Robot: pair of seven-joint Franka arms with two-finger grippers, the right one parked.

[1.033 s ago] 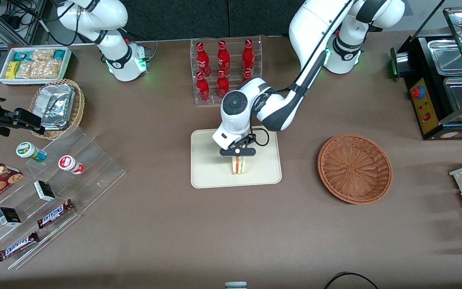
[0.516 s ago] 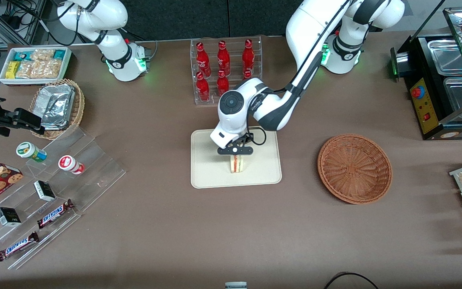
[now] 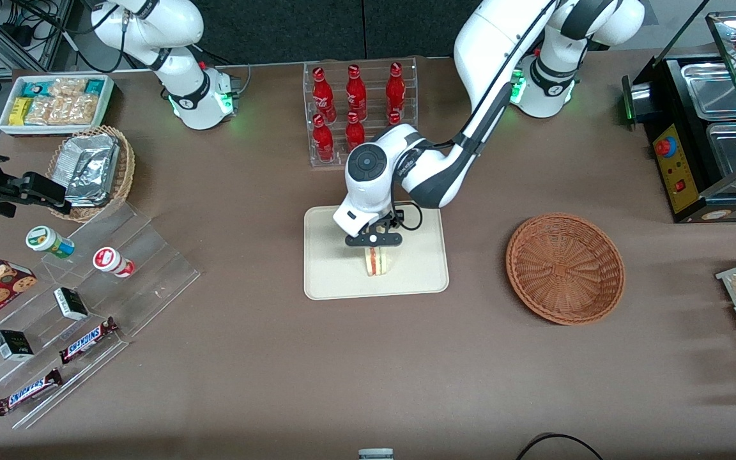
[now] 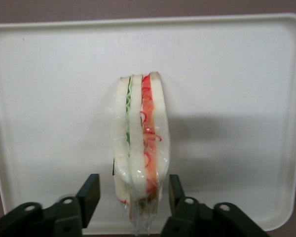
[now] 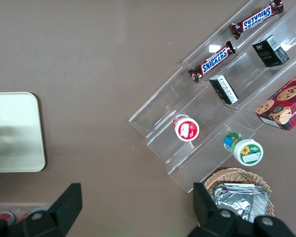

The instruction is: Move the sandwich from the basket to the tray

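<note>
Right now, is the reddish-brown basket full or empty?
Empty: the basket shows only bare wicker. The sandwich stands on the tray, between the open tool.

- Sandwich point(image 4: 140, 158): pale cream bread, one green and one red-orange filling stripe; a glossy clear film appears to cover it.
- Tray point(image 3: 329, 281): plain cream.
- Basket point(image 3: 565, 268): reddish-brown wicker, radial weave.
- Gripper point(image 3: 373, 240) over the tray: black fingers point(image 4: 90, 190) flanking the sandwich, white arm casing.
- Table point(image 3: 342, 370): uniform grey-brown.
- Bottles point(image 3: 355, 92): red with white script.
</note>
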